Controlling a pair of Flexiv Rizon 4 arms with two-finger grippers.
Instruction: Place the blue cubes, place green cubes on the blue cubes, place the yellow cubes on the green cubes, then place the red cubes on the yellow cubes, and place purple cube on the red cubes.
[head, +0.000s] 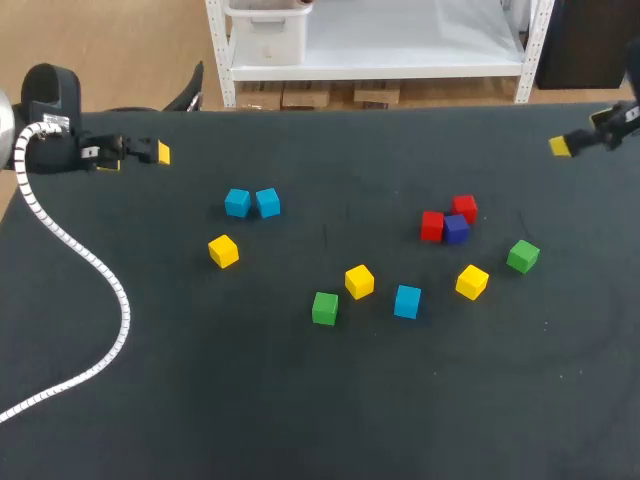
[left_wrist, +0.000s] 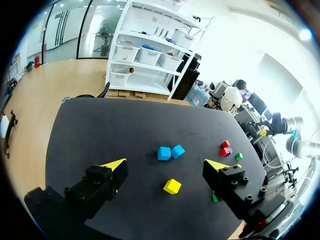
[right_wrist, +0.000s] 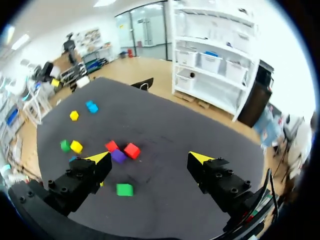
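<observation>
- My left fingers (head: 160, 153) hang over the far left part of the desk (head: 300, 420). They are spread wide and have nothing between them.
- My right fingers (head: 560, 146) hang over the far right corner. They are also wide apart and empty.
- Every cube lies on the desk and none is stacked.
- Two blue cubes (head: 237, 203) (head: 268, 203) lie just beside each other left of the middle, with a yellow cube (head: 223, 251) near them.
- A third blue cube (head: 407, 301) lies near the middle, between a second yellow cube (head: 359, 281) and a third yellow cube (head: 472, 282).
- A green cube (head: 325, 308) lies just beside the second yellow cube. The other green cube (head: 522, 256) lies further right.
- Two red cubes (head: 432, 226) (head: 464, 208) crowd against the purple cube (head: 456, 229), right of the middle.
</observation>
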